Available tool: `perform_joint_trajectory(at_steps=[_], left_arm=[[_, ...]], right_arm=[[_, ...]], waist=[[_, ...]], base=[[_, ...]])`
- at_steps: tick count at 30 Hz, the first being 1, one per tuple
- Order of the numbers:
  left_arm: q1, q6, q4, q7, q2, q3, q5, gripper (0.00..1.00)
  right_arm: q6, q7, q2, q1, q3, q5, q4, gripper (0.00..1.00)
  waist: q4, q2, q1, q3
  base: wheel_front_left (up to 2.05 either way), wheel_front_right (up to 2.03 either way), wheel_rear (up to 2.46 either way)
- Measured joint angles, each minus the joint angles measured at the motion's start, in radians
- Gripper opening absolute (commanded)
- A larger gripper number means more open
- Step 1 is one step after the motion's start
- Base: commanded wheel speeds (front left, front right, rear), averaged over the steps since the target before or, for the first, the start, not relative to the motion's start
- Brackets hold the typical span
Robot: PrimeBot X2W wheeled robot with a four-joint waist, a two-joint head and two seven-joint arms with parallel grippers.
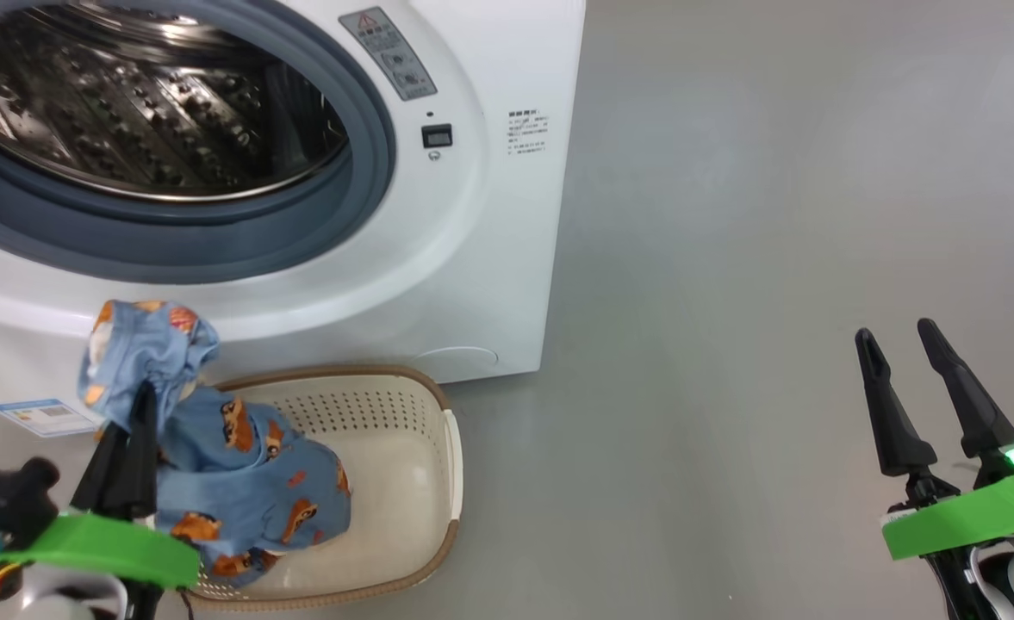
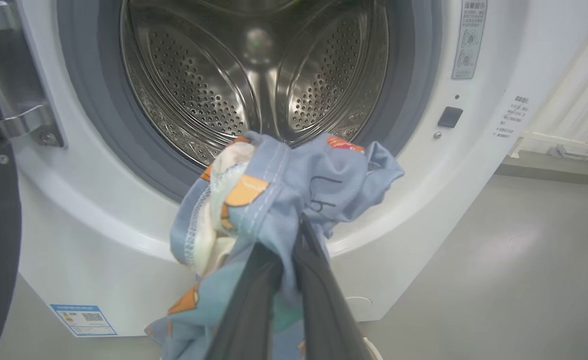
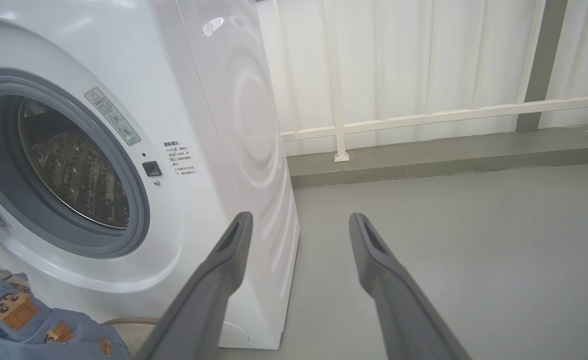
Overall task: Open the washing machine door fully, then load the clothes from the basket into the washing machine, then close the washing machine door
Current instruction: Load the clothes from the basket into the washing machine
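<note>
Now crumpled light-blue, orange-printed clothes [image 1: 239, 465] in clamped left claw [image 1: 143, 398]; right claw [image 1: 896, 332] wide, empty.

Laundry corner, plain utility space. White front-loading washing machine [image 3: 224, 100] stands directly on smooth grey floor [image 1: 774, 215], with a basket [image 1: 386, 448] at its foot. Behind it: white railing [image 3: 423, 115], pale panelled wall [image 3: 423, 50], low grey kerb [image 3: 423, 155].
</note>
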Motion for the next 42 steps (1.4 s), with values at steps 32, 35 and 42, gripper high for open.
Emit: perform_joint_trajectory(at_steps=[32, 35, 42], left_arm=[[0.085, 0.049, -0.185, 0.019, -0.022, 0.077, 0.079, 0.00], [0.015, 0.058, -0.152, 0.039, -0.020, 0.075, 0.086, 0.00], [-0.164, 0.075, -0.047, 0.082, -0.013, 0.056, 0.111, 0.00]], right_arm=[[0.000, 0.000, 0.031, 0.039, -0.025, 0.006, -0.021, 1.00], [0.000, 0.000, 0.040, 0.034, -0.025, 0.005, -0.021, 1.00], [0.000, 0.000, 0.050, -0.009, -0.025, 0.004, -0.027, 1.00]], waist=[[-0.010, 0.0000, 0.0001, 0.025], [-0.015, 0.0000, 0.0001, 0.044], [-0.031, 0.0000, 0.0001, 0.098]], base=[[0.00, 0.00, 0.00], [0.00, 0.00, 0.00], [0.00, 0.00, 0.00]])
